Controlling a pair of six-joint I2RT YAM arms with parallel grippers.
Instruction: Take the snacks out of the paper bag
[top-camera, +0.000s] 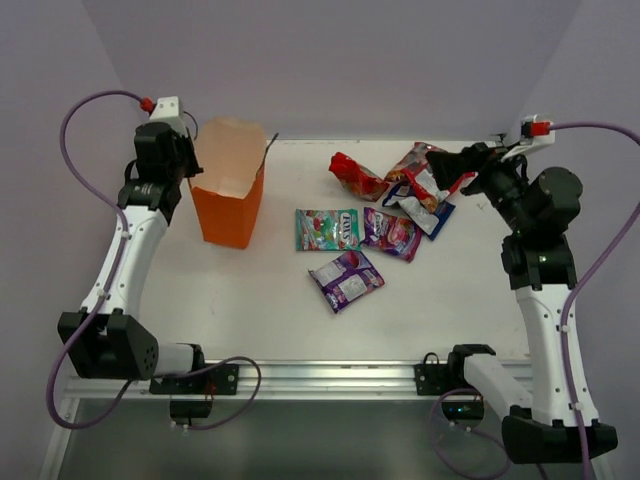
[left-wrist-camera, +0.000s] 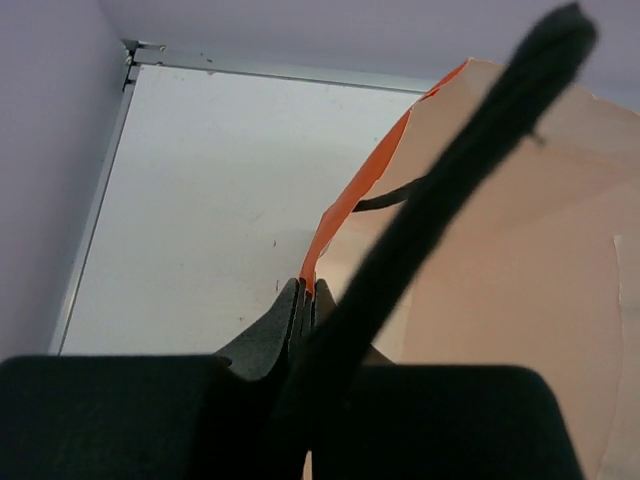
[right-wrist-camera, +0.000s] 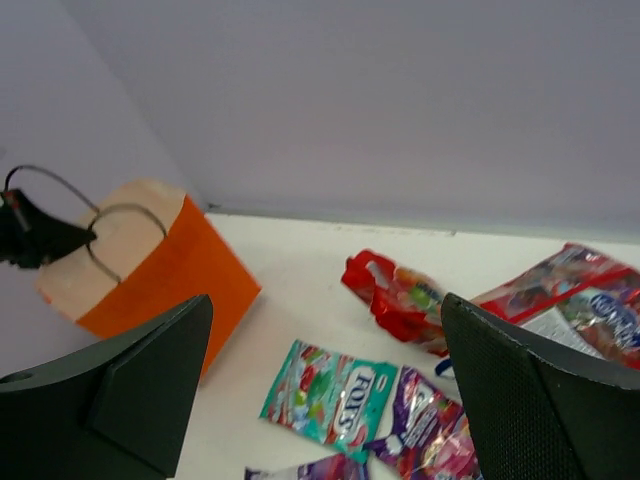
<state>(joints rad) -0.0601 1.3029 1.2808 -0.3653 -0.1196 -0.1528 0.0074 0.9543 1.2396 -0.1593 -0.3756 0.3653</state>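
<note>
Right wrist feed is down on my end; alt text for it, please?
The right fingers stand wide open and empty, framing a green packet, a red packet and a purple packet loose on the white table. At left stands the orange paper bag, the left fingers at its rim.

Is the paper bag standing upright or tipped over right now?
Upright. The paper bag stands on its base with its open mouth facing up, cream inside showing from above; the left gripper is shut on its rim.
</note>
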